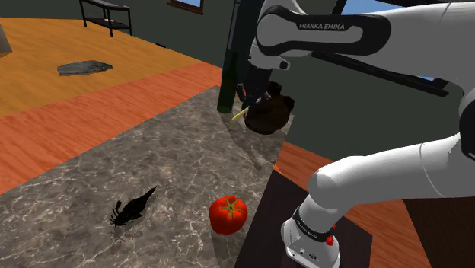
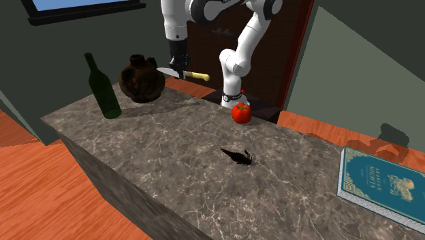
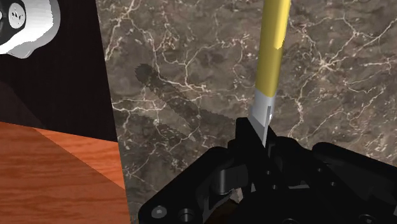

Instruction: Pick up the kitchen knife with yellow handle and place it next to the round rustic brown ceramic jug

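The knife (image 2: pixel 185 74), with a yellow handle (image 3: pixel 272 51) and a grey blade (image 3: pixel 261 116), hangs level above the marbled counter (image 2: pixel 177 163). My gripper (image 2: pixel 178 67) is shut on its blade close to the handle, and the fingers (image 3: pixel 245 132) clasp it from both sides. Just to the second exterior view's left of the knife stands the round dark brown jug (image 2: pixel 142 80). In the shoulder view the yellow handle (image 1: pixel 239 116) sticks out beside the jug (image 1: pixel 269 114), with the gripper (image 1: pixel 251 94) above it. The knife's shadow lies on the counter below.
A dark green bottle (image 2: pixel 102 87) stands beside the jug, on the side away from the knife. A red tomato (image 2: pixel 240 112) and a small black scorpion-like figure (image 2: pixel 238 155) lie further along the counter. A blue book (image 2: pixel 385 181) sits at the far end.
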Robot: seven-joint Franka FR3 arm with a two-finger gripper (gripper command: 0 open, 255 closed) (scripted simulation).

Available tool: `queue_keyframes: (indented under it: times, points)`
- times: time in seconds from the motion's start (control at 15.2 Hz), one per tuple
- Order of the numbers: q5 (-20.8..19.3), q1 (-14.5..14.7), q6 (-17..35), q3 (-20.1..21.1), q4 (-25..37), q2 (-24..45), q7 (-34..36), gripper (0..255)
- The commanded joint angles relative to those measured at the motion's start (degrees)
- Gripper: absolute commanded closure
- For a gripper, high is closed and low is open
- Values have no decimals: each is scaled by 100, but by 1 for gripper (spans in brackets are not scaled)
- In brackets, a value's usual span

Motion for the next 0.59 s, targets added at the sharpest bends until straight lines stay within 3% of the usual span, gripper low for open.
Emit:
queue_keyframes:
  times: [0.0, 0.53]
  points:
    - [17, 7, 157, 23, -144, 11, -2, 255]
    - [85, 33, 794, 107, -705, 87, -24, 255]
